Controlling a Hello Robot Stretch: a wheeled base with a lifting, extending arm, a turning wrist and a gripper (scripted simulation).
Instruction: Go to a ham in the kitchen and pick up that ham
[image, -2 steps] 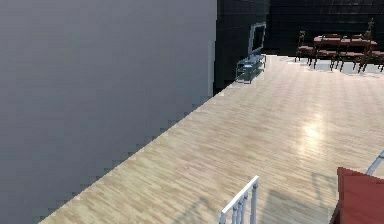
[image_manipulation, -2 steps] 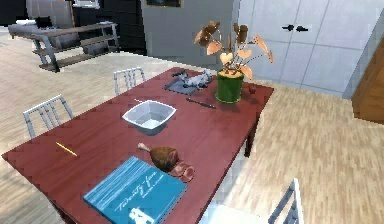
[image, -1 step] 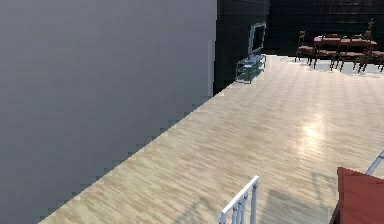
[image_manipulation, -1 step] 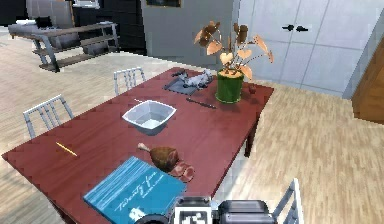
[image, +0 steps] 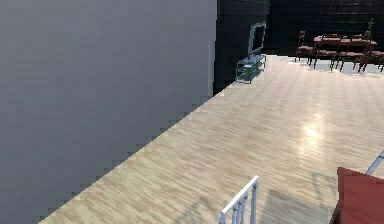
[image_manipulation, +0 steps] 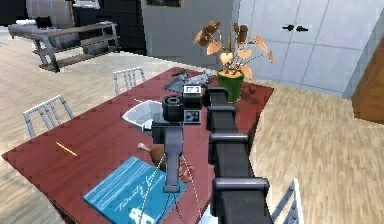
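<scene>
No readable text, white script on blue book cover illegible

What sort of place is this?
Likely a house's open dining and living area: a red-brown table with white chairs, a potted plant on it, and a television on a glass stand.

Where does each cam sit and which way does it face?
Forward view: on the robot, facing ahead and slightly down, along a grey wall toward a TV and far dining set.
Arm side view: on the body, facing out sideways over a red table with a potted plant; the arm and hand show.
Shared: probably that red table and a white chair, at the forward view's lower right.
</scene>
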